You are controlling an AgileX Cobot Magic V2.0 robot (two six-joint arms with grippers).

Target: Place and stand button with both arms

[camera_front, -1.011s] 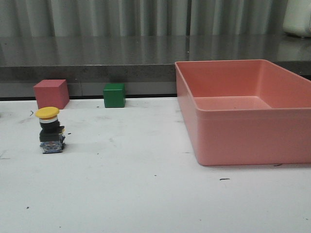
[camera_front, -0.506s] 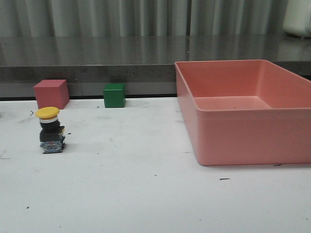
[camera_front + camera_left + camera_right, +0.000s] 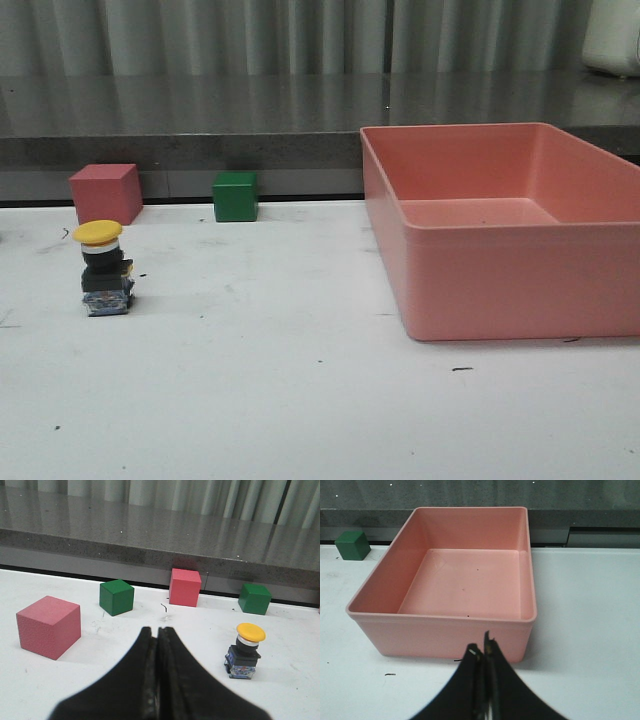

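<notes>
Both of my end effectors are pressed closed on nothing: the left end effector [image 3: 158,630] hangs above the white counter [image 3: 300,400] with its tips meeting, and the right end effector [image 3: 484,652] is likewise pinched together, facing the pink bin [image 3: 445,625]. Neither shows in the front view. The button [image 3: 105,268] already stands upright on its blocky base at the left of the counter, yellow cap on top, apart from everything; a pink cube [image 3: 105,192] sits near behind it and a green cube [image 3: 235,196] further along the back edge. From my left wrist I also see another pink cube [image 3: 49,626] and another green cube [image 3: 116,597] off to the side. I judge the placing and standing to be done, or else not begun; I cannot tell which from this alone. If a grasp is called for, my left end effector must first spread, then come in around the black neck without tipping the top-heavy cap. The counter is scuffed with small dark specks; a grey ledge and pleated curtain close off the back.
</notes>
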